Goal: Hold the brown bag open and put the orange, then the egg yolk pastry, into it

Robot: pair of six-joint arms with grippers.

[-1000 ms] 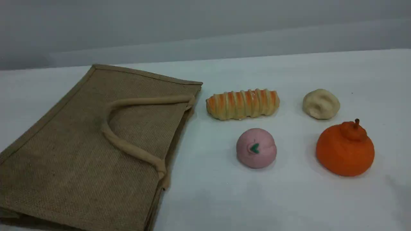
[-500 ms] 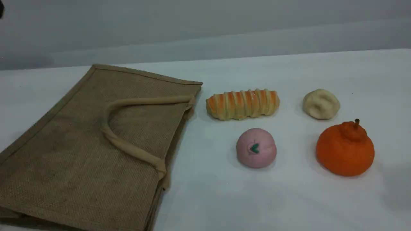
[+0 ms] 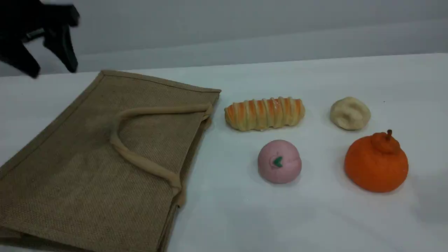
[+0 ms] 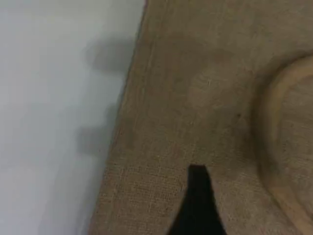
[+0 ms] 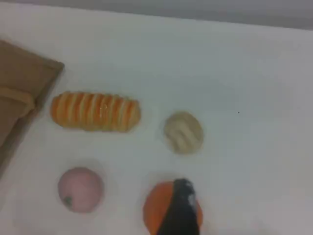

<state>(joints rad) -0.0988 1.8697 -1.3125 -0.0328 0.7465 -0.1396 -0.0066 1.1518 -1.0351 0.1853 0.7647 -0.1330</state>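
Brown bag (image 3: 87, 164): lies flat on the white table (image 3: 245, 217), fills the left of the scene view, mouth turned right toward the food, one beige handle (image 3: 161, 110) looped across its upper face; shows in the left wrist view as woven cloth, hemmed edge against the table; orange (image 3: 376, 164): sits upright at far right, stem up, touches nothing, just nearer the camera than the egg yolk pastry (image 3: 350, 113); striped bread roll (image 3: 264, 113): lies lengthwise just beside the bag's mouth, apart from it; pink ball (image 3: 279, 161): rests nearer the camera than the roll, green mark on its front; egg yolk pastry: sits on the table behind the orange, level with the roll; left claw (image 3: 52, 68): hangs above the bag's far left edge, fingers spread wide, grips nothing; right claw (image 5: 180, 210): shows one dark fingertip in its own view, above the orange; stands wide open, holds nothing.
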